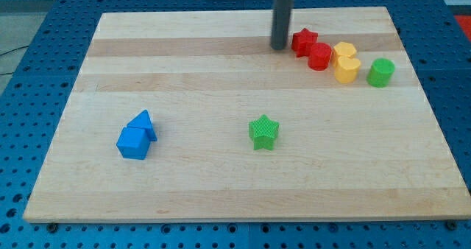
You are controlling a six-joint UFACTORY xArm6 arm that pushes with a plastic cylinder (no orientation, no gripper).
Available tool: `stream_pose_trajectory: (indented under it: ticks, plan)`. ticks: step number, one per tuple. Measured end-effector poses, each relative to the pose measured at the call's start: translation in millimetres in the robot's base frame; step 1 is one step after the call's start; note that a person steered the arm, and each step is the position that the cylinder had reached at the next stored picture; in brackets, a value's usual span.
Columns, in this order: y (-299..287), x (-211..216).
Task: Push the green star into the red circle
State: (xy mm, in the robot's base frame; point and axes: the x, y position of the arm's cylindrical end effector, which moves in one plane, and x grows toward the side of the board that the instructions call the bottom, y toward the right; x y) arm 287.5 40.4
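- Our tip (279, 47) sits top of view, just left of the red plastic star (304, 40), far from the green plastic star (263, 132).
- Red plastic circle (319, 57) is packed among the top-right cluster on the wooden table (221, 183); a push up-right is needed.
- No jaws, just a rod.

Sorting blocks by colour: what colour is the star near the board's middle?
Green: the green star, clearest in the camera view.

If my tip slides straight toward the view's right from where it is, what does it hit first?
Most likely the red star block, just right of my tip; the red circle block lies beyond, slightly lower.
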Motion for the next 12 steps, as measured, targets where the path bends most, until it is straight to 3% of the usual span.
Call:
stream_pose_trajectory:
  ticks: [1, 2, 3, 4, 6, 7, 8, 12]
  plan:
    - [-16.9, 66.8]
    - [84.3, 148.5]
    - [115.0, 236.5]
    - [67.8, 261.5]
    - [-36.1, 180.4]
    - [-42.9, 238.3]
    - [-95.7, 228.1]
    - [-64.8, 122.1]
